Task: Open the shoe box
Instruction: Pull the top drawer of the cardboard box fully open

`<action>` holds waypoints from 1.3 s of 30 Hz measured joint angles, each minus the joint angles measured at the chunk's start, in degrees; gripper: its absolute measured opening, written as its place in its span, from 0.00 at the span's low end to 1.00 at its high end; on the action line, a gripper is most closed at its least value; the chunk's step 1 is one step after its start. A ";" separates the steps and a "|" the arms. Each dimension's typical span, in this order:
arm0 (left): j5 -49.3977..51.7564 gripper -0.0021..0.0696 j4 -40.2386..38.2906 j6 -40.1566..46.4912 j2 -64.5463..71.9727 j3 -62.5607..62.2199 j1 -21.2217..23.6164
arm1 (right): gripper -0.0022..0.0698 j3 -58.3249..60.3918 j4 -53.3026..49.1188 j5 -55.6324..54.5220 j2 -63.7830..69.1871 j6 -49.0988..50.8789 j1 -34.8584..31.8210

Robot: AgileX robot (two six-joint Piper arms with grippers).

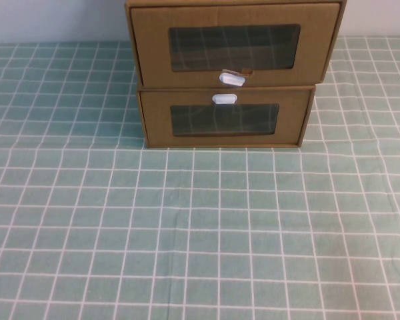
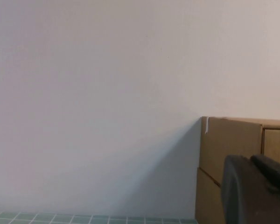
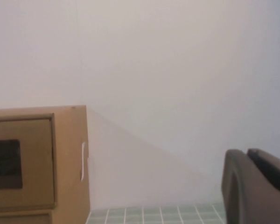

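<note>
The shoe box [image 1: 227,73] stands on the tabletop [image 1: 200,233]; the clenched right hand [image 3: 256,186], right of the box, should open, then pull a white tab [image 1: 231,79] squarely outward, while the left hand [image 2: 254,191] waits left of it, its state impossible to tell.

A plain pale wall [image 2: 107,93] stands ahead of the left end effector [image 2: 254,191] and the right end effector [image 3: 254,186]; a green tablecloth [image 1: 200,233] with white grid lines lies below both.
</note>
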 joint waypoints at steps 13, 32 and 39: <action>-25.16 0.02 -0.21 -4.03 0.00 -0.57 0.00 | 0.01 -2.31 0.88 -24.16 -0.32 10.51 0.00; 10.56 0.02 -16.59 11.22 25.16 -48.28 0.00 | 0.01 -60.22 -5.83 26.50 26.86 16.05 0.00; 48.14 0.02 -14.93 14.79 47.67 -72.78 0.00 | 0.01 -69.38 -11.73 47.44 42.73 8.86 1.40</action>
